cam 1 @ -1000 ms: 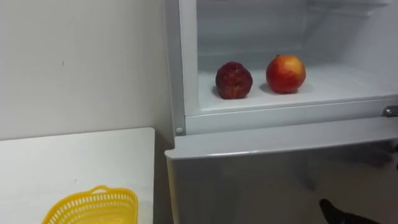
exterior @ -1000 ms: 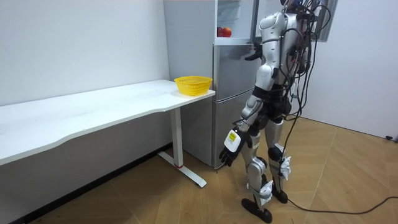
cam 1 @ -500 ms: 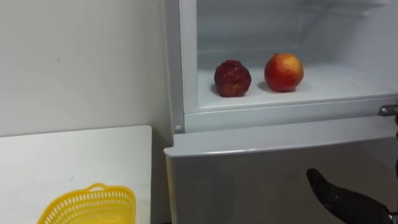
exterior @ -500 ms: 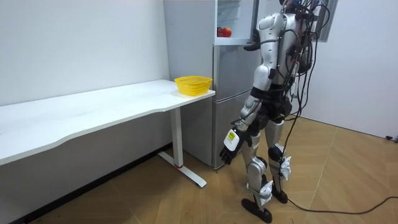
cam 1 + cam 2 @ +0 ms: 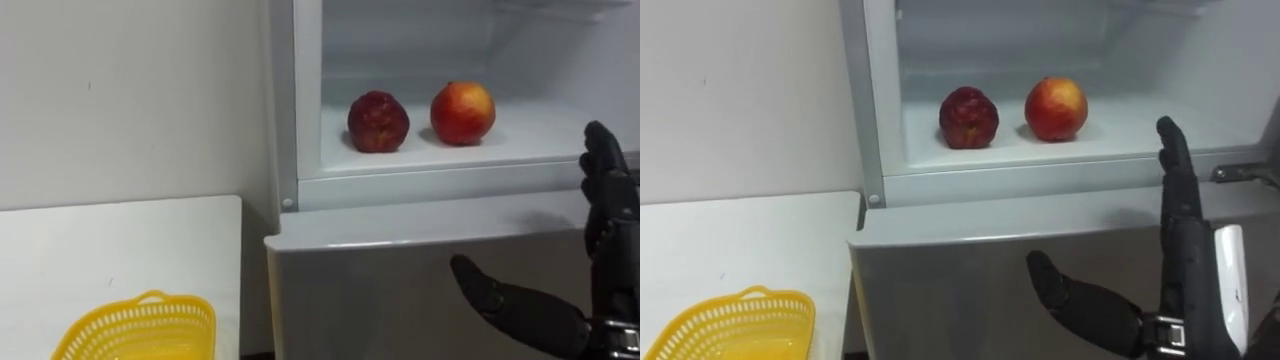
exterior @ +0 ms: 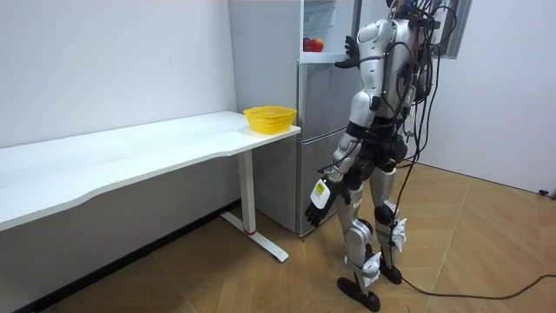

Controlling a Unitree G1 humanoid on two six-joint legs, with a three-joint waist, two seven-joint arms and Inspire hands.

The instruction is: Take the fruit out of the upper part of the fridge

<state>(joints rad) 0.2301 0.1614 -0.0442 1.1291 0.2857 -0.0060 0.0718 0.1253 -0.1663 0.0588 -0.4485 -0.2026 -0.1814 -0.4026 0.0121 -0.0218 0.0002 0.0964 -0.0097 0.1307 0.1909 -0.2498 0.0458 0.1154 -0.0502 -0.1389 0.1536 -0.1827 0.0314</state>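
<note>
The upper fridge compartment stands open. On its white shelf sit a dark red apple and, to its right, a red and yellow apple, side by side and apart. My right hand is raised open in front of the fridge at the right, fingers straight up and thumb out to the left. Its fingertips reach the height of the shelf's front edge, right of and nearer than the fruit, and it holds nothing. In the room view I stand facing the fridge, and my left hand hangs by my thigh.
A yellow mesh basket stands on the white table left of the fridge. The lower fridge door is closed below the open compartment. A narrow gap separates table and fridge.
My right hand has risen from the picture's lower edge to the height of the shelf's front edge. The apples and the basket have not moved.
</note>
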